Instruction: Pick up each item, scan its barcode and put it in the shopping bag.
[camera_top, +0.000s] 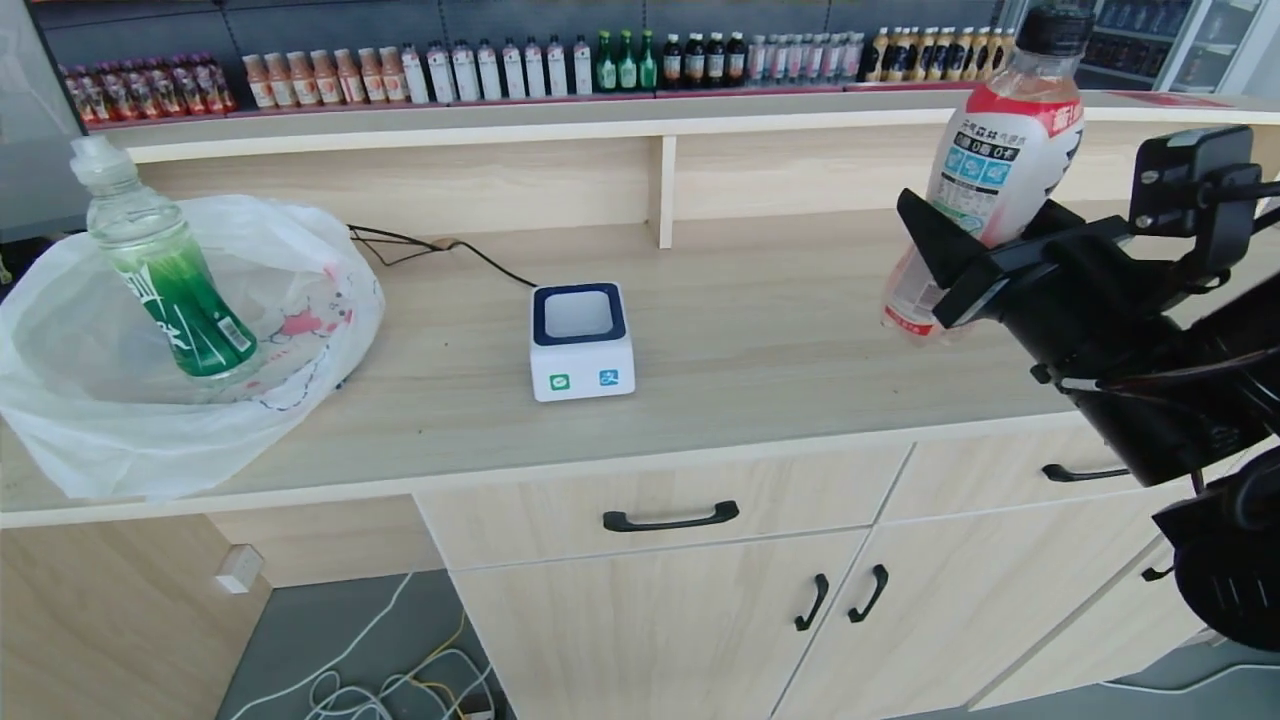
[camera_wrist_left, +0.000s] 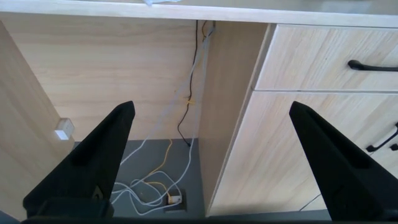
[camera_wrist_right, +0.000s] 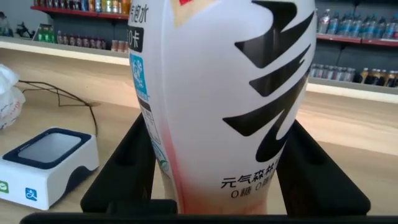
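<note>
Shopping bag (camera_top: 60, 380) — limp, thin plastic — is slumped at the left end of the bench (camera_top: 800, 340). Pink-labelled drink bottle (camera_top: 1000, 150) is clamped at its waist by the right pincer (camera_top: 930, 260) above the bench's right side — judged weighty and slick. Left pincer (camera_wrist_left: 211, 109) is spread wide, empty.

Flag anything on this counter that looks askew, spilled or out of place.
Nothing is spilled or damaged. The green-labelled bottle leans tilted inside the shopping bag rather than standing upright, and the right gripper holds the pink-labelled bottle at a slant above the counter. The scanner sits flat.
</note>
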